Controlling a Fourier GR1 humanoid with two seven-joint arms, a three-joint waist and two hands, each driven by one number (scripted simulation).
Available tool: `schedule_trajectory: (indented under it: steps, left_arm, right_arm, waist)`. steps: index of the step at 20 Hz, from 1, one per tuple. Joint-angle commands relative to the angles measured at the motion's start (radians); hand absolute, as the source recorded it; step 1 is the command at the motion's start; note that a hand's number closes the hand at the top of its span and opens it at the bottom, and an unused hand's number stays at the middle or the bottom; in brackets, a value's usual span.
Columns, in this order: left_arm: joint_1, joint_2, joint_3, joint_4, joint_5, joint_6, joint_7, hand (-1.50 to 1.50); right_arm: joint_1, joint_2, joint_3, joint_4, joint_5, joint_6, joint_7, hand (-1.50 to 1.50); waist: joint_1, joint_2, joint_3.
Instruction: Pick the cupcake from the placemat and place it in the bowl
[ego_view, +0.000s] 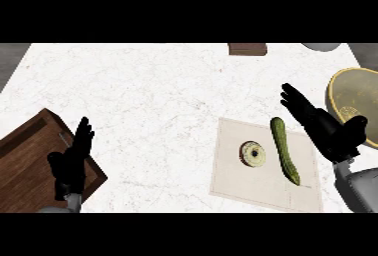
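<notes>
While the right hand hovers with fingers straight and spread, holding nothing, the cupcake lies untouched on the placemat, left of the hand. The bowl sits beyond the placemat's far right corner. Pickup and placing remain. Count: one cupcake, one cucumber, one bowl. The left hand rests open, well left of the placemat.
</notes>
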Motion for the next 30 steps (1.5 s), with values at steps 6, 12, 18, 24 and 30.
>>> schedule_trajectory:
  steps: [6,12,18,24,30]
  left_arm:
    - [-0.06,0.027,-0.122,-0.128,-0.02,-0.098,-0.014,0.0]
    - [-0.087,0.065,-0.202,-0.192,0.016,-0.244,0.024,0.0]
    - [-0.153,0.063,-0.197,-0.19,0.052,-0.316,0.051,0.0]
    - [-0.156,0.069,-0.204,-0.187,0.044,-0.326,0.057,0.0]
    - [-0.156,0.061,-0.199,-0.158,0.042,-0.336,0.028,0.0]
  right_arm:
    - [0.041,0.085,-0.166,-0.033,0.157,-0.49,-0.024,1.5]
    - [0.121,0.221,-0.06,0.0,0.406,-0.858,0.035,-1.5]
    - [0.123,0.11,0.154,0.066,0.751,-0.894,0.354,-1.5]
    - [0.014,-0.023,0.225,0.066,0.811,-0.542,0.76,-1.5]
    - [-0.131,-0.013,0.266,-0.076,0.599,-0.147,1.098,-1.5]
  waist:
    - [-0.16,-0.066,0.029]
    - [-0.056,-0.035,0.027]
    - [-0.011,-0.029,0.024]
    - [0.008,-0.03,0.018]
    - [0.016,-0.031,0.021]
